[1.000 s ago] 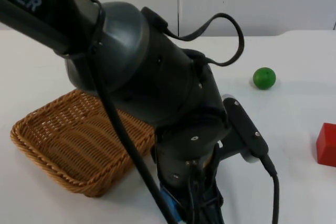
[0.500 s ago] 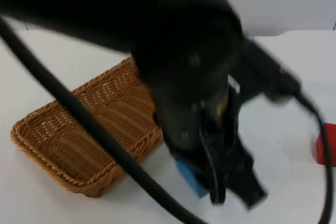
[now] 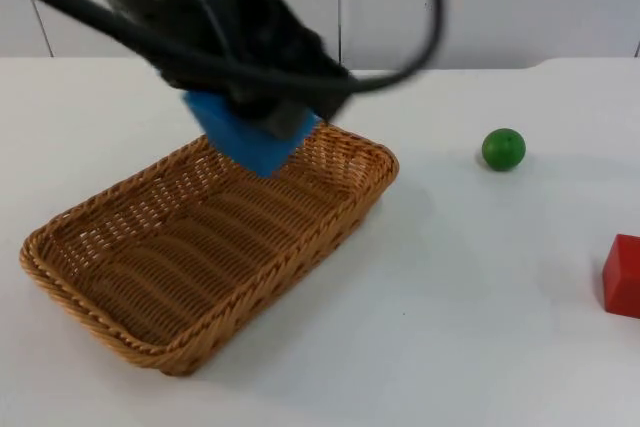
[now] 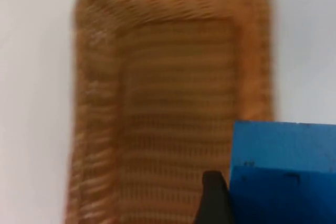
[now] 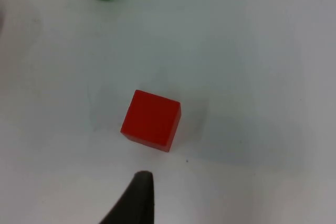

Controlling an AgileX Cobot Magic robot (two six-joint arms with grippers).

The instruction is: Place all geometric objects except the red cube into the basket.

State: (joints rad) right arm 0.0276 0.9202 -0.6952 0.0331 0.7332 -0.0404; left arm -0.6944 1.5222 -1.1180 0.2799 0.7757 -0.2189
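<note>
The left tool (image 3: 262,119) is gripping the blue block (image 3: 252,137) and carrying it above the far end of the wicker basket (image 3: 120,332), which is holding nothing yet; the green ball (image 3: 503,148) is waiting on the tabletop (image 3: 450,327), near the red cube (image 3: 622,275). A second ago the left arm was down at the near edge over the block. The right tool (image 5: 137,203) is waiting over the red cube, and its fingers are apart.

blue block (image 4: 286,171) beside black fingertip (image 4: 214,198) | wicker basket (image 4: 173,3) beneath
</note>
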